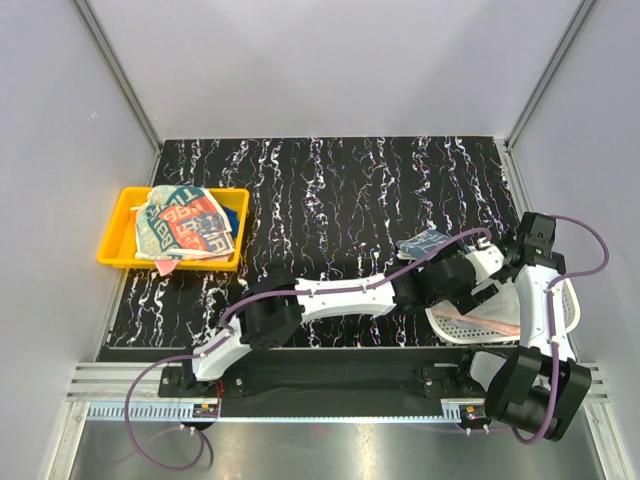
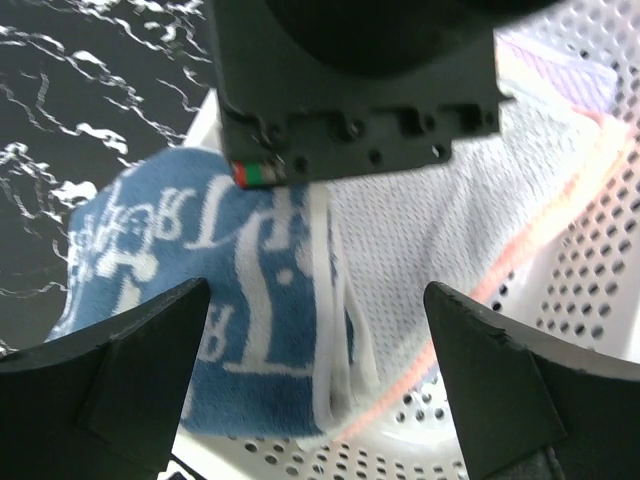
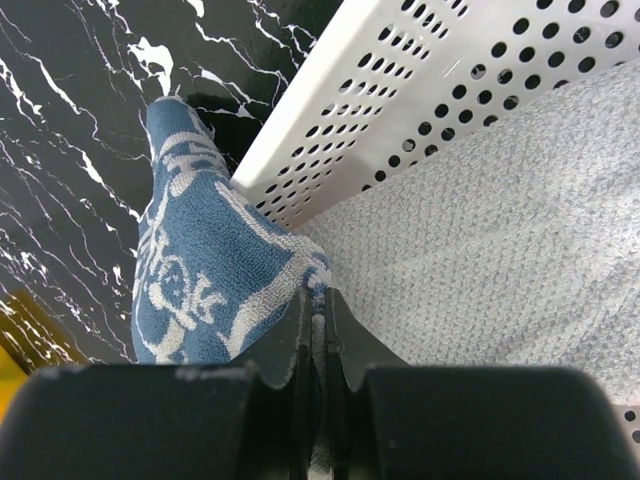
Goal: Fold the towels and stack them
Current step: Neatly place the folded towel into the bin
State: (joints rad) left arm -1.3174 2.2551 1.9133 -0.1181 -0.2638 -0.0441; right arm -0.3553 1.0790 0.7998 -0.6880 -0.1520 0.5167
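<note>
At the table's right edge, we see the left arm [image 1: 340, 293] stretched low across the marbled black table [image 1: 300, 190], the left gripper [image 2: 318, 330] spread wide above a blue terry towel [image 3: 200, 270] draped over the perforated white basket [image 3: 400, 90]; the right gripper [image 3: 318, 315] pinches that towel's edge.

Blue towel [image 3: 205, 275] with white lettering, white perforated basket [image 3: 420, 90], yellow tray [image 1: 114, 240], black white-veined tabletop [image 1: 350, 190]

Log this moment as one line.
right gripper: shut on blue printed towel | left gripper: open over basket | basket: whitish towel inside | yellow tray: towels piled loosely
</note>
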